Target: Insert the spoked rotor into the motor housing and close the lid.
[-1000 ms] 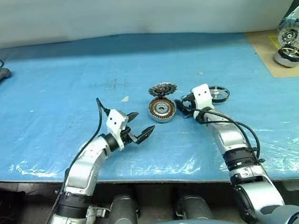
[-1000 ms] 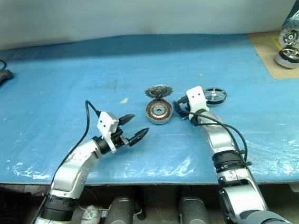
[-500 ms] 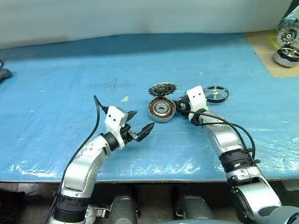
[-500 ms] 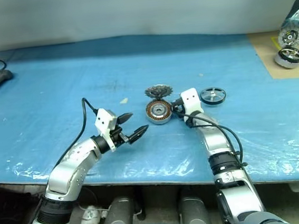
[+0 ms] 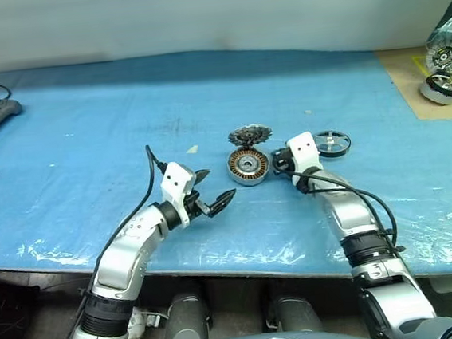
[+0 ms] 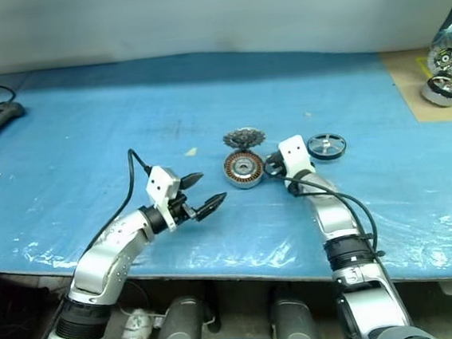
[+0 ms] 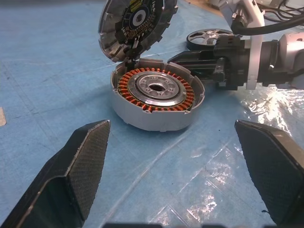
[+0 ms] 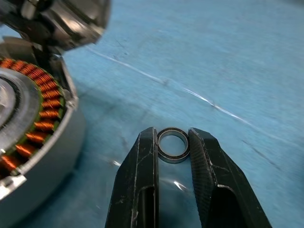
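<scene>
Two end effectors flank the motor housing point(image 5: 247, 167). Left of it, the left end effector point(image 5: 215, 196) hovers with fingers spread. Behind the housing its lid point(image 5: 248, 136) stands tilted open. Right of the housing, the right end effector point(image 8: 172, 142) pinches a small metal ring point(image 8: 173, 144); the spoked rotor point(image 5: 331, 142) lies further right on the surface point(image 5: 86, 135). The ring probably needs a firm, level grip before lifting.

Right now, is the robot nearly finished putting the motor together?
Not nearly. The lid, a grey toothed disc, stands open above the copper-coiled round motor housing, which has no spoked rotor in it. The right tool pinches a small metal ring. The dark spoked rotor lies on the blue table. Inserting and closing remain.
</scene>
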